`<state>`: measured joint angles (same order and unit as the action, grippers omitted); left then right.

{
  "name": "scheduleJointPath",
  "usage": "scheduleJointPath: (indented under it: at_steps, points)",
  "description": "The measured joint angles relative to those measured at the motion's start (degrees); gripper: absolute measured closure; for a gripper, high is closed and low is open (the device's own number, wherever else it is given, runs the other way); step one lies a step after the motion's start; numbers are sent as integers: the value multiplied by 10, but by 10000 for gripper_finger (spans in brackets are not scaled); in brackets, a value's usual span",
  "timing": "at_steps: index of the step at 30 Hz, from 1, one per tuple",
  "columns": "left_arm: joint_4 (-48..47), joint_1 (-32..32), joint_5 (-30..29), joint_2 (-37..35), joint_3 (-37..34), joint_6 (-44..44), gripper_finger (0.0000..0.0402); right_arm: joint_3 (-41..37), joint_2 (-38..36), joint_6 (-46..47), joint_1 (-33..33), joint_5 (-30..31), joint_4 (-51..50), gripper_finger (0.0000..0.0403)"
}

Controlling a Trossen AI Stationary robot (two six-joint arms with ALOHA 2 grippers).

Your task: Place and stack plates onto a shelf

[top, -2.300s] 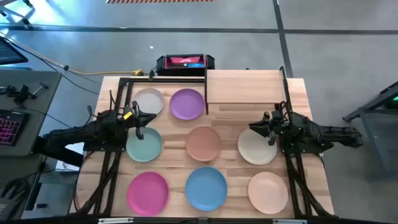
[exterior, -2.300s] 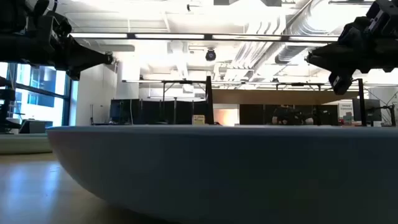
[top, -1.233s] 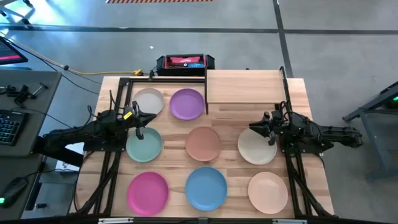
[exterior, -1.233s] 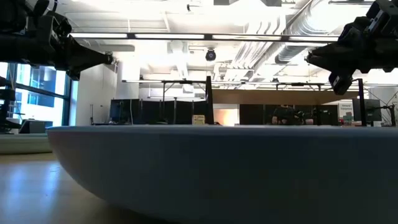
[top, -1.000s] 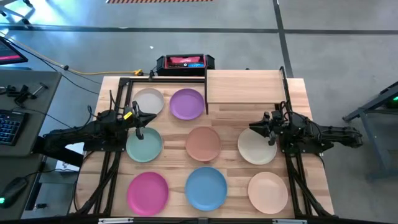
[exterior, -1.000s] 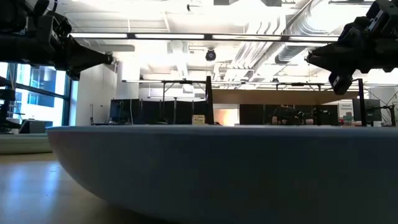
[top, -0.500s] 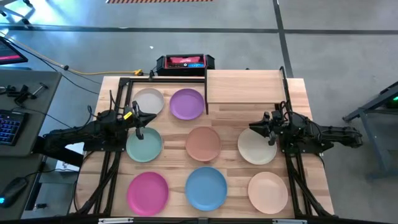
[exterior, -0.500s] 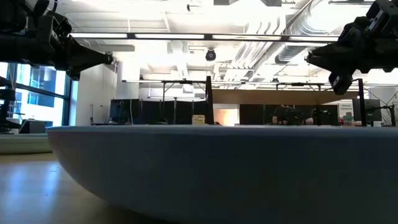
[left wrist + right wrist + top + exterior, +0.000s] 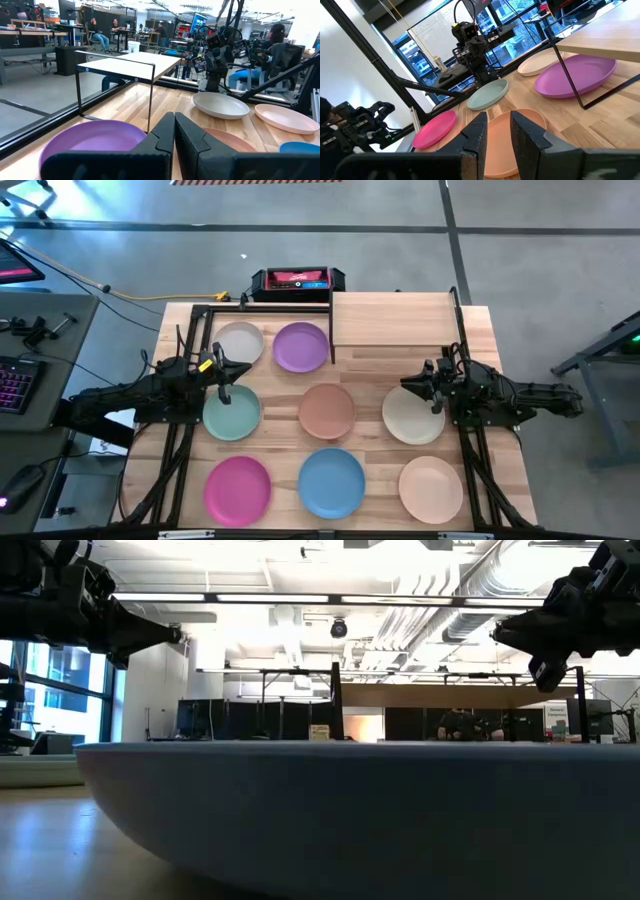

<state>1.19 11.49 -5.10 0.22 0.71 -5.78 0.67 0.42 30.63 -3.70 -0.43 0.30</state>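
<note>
Eight plates [image 9: 327, 411] lie singly on the table beside the bare shelf [image 9: 395, 320]: stiff, light, slick-rimmed, so you pinch a rim edge; left gripper [image 9: 222, 373] pressed together and empty, right gripper [image 9: 428, 388] slightly parted, holding nothing.

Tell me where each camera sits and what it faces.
High: overhead, straight down; both arms, left gripper, right gripper.
Low: tabletop level, blue plate fills it; arms at top.
Left wrist: past shut fingers toward shelf.
Right wrist: past parted fingers.
Wrist views share the purple plate.
</note>
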Motion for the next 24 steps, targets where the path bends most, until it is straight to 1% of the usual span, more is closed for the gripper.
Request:
scheduleJointPath:
  at_steps: [6,11,14,20,24]
  points:
    - [0,0,-1,0,0,0,398,0,0,0,0,0,0,336]
    - [5,0,-16,0,0,-3,398,0,0,0,0,0,0,336]
    - [26,0,-16,0,0,-49,398,0,0,0,0,0,0,336]
    - [69,0,-17,0,0,-193,398,0,0,0,0,0,0,336]
    - [69,0,-17,0,0,-236,398,0,0,-3,0,2,0,336]
